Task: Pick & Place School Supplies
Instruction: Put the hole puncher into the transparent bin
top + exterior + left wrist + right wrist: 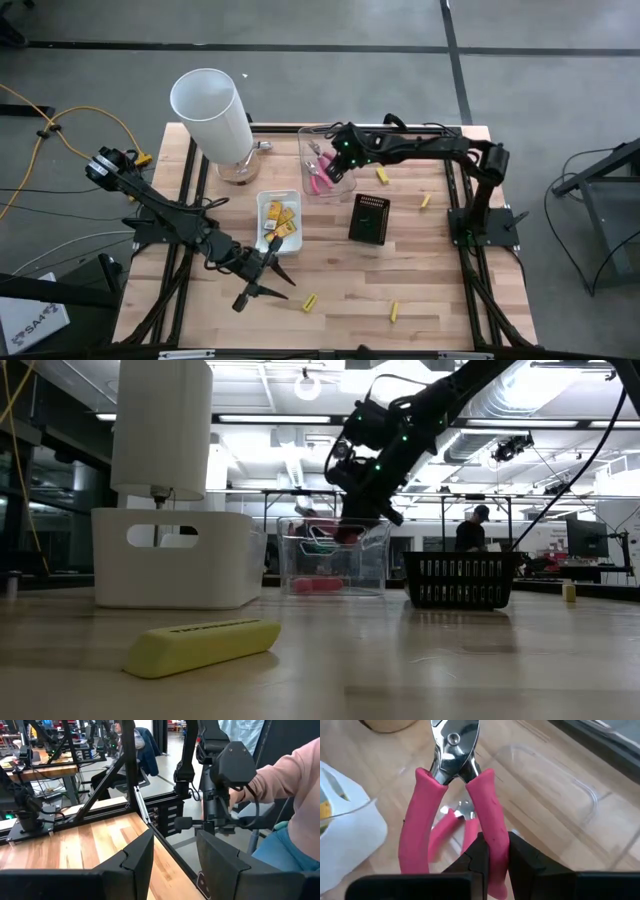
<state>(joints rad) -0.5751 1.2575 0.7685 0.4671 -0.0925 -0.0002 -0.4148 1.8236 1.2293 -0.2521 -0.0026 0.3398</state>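
Near edge of the desk (420, 290): two yellow sticks lie loose, one (310, 302) left of centre, one (393, 312) further right. In the low view a stick (203, 646) lies flat on the wood closest to the camera.

Left gripper (272, 279) sits high over the near-left part of the desk, fingers (131, 865) spread with a clear gap, holding nothing. Its wrist view looks past the desk edge to a person's pink sleeve (287, 795) beyond.

Middle of the desk: white tray (279, 221) with flat yellow packs (280, 222) inside. Just right of it, black basket (370, 218). Another stick (425, 201) lies toward the right edge, well apart from the basket.

Far side: tall white cylinder (212, 112) at the far-left corner. Clear bin (328, 160) near the far edge, centre. One more stick (382, 176) lies just right of the bin.

Right gripper (336, 163) is down over the clear bin, fingers (525, 857) clenched on one pink handle of a pair of pliers (451, 802). Pliers hang above the bin floor, steel nose pointing away from the gripper. A second pair of pink pliers (451, 827) lies in the bin beneath, partly hidden by the held pair.
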